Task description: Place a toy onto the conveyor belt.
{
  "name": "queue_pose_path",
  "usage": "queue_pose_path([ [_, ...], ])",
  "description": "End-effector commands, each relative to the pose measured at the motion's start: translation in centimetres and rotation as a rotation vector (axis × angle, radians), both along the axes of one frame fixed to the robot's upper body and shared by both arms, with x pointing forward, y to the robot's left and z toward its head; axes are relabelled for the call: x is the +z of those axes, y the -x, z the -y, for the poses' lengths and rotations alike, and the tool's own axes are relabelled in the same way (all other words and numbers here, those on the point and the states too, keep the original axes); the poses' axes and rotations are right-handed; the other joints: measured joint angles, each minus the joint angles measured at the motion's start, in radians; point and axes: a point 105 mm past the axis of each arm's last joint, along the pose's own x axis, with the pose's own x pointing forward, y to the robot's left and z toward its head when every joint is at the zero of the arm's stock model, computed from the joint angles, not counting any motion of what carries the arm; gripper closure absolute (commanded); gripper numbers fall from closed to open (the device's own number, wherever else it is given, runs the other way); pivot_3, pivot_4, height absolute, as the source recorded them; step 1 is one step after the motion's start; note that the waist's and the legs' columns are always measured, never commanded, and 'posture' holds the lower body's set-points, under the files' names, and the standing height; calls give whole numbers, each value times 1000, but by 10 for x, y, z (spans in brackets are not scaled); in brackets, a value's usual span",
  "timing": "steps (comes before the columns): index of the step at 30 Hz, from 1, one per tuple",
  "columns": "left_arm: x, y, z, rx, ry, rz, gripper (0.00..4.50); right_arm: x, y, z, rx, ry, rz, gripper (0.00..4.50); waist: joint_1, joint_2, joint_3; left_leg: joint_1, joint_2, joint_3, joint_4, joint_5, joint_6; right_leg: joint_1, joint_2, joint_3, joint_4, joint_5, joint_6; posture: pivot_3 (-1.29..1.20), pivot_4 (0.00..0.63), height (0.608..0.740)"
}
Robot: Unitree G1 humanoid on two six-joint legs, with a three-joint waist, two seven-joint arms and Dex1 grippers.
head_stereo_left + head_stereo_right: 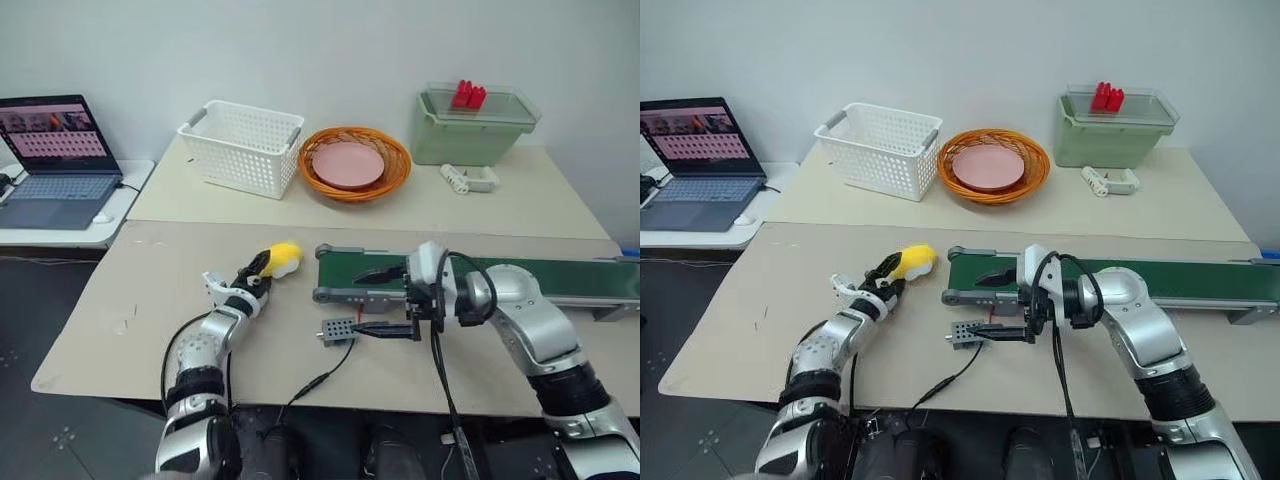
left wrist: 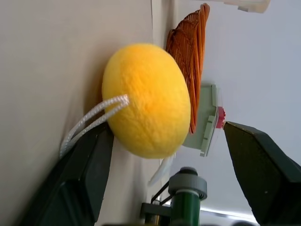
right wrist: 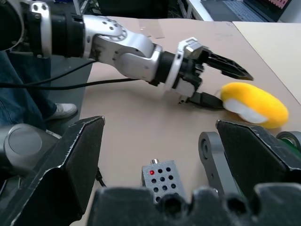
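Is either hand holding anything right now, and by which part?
Nothing is held. The left hand is open around the yellow toy; the right hand is open too.

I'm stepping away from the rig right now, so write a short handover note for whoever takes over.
Left gripper: open, its fingers either side of the yellow toy, not closed on it.
Right gripper: open, holding nothing, at the near end of the conveyor belt, above the small grey box.
Toy lies on the table, just off the belt's end.
Done: the reach to the toy.
Left: grip, lift, set it on the belt.
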Motion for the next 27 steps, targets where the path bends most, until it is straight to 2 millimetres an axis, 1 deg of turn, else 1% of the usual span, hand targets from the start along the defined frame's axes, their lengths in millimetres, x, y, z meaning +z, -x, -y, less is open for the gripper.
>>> queue_pose_path([
  [1,-32,5,10,-7,-1,-130,612,15,6,-5,13,-30,59,0,2,3,-2,0,0,0,0,0,0,0,0,0,0,1,1,0,150,740],
  [6,-37,1,13,3,6,-165,612,18,9,-6,3,-40,67,0,2,6,-3,2,0,0,0,0,0,2,0,0,0,1,2,0,150,740],
  [12,-40,-1,9,36,15,-190,612,20,7,-5,-13,-44,79,0,1,7,-4,4,0,-1,0,-1,-2,3,-1,-1,0,1,2,0,150,740],
  [13,-41,-1,8,43,18,-194,1128,20,7,-5,-17,-46,81,0,0,7,-4,4,0,-1,0,-1,-2,4,-1,-1,0,1,2,0,150,740],
  [14,-41,-1,8,46,19,-197,1287,20,6,-5,-19,-46,81,0,-3,7,-4,4,0,-1,0,-1,-2,4,-1,-1,0,1,2,0,150,740],
  [16,-41,-1,8,47,17,-197,1972,20,6,-5,-21,-47,84,0,-10,7,-4,4,0,0,0,-2,-2,3,-1,0,0,1,2,0,150,740],
  [17,-42,-1,8,48,17,-199,2231,21,5,-5,-23,-47,84,0,-12,7,-4,3,0,0,-1,-2,-2,3,-1,0,0,2,4,0,150,740],
  [18,-42,-1,8,48,17,-200,2663,21,5,-5,-24,-47,85,0,-12,7,-4,3,0,0,-1,-2,-2,2,-1,0,0,2,5,0,150,740],
  [19,-42,-2,8,51,20,-203,2934,21,5,-4,-26,-46,85,0,-11,7,-5,3,0,0,-2,-2,-2,2,-1,0,0,2,5,0,150,740],
  [20,-43,-2,8,52,21,-205,3331,20,4,-4,-30,-44,86,0,-9,8,-5,3,0,0,-3,-1,-2,1,-1,0,0,1,5,0,150,740],
  [21,-43,-1,8,52,18,-206,3619,20,4,-3,-33,-42,85,0,-8,9,-5,4,0,-1,-4,-1,-2,2,-1,-1,0,1,5,0,150,740],
  [22,-44,-1,9,53,16,-207,4078,20,4,-3,-35,-41,85,0,-8,9,-6,4,0,0,-4,-1,-2,2,-1,-1,-1,1,5,0,150,740],
  [24,-44,-2,7,62,-15,-202,4492,20,3,-2,-40,-39,85,0,-10,11,-7,5,0,0,-4,-1,-2,3,-2,0,-1,1,5,0,150,740],
  [26,-35,-6,1,92,-56,-160,4492,18,2,-2,-44,-34,84,0,-11,11,-7,6,0,0,-5,-2,-2,3,-2,0,-1,1,5,0,150,740],
  [27,-18,-11,-5,105,-118,-85,4492,17,2,-2,-48,-33,82,0,-11,11,-7,6,0,0,-6,-2,-2,3,-2,0,-1,1,5,0,150,740],
])
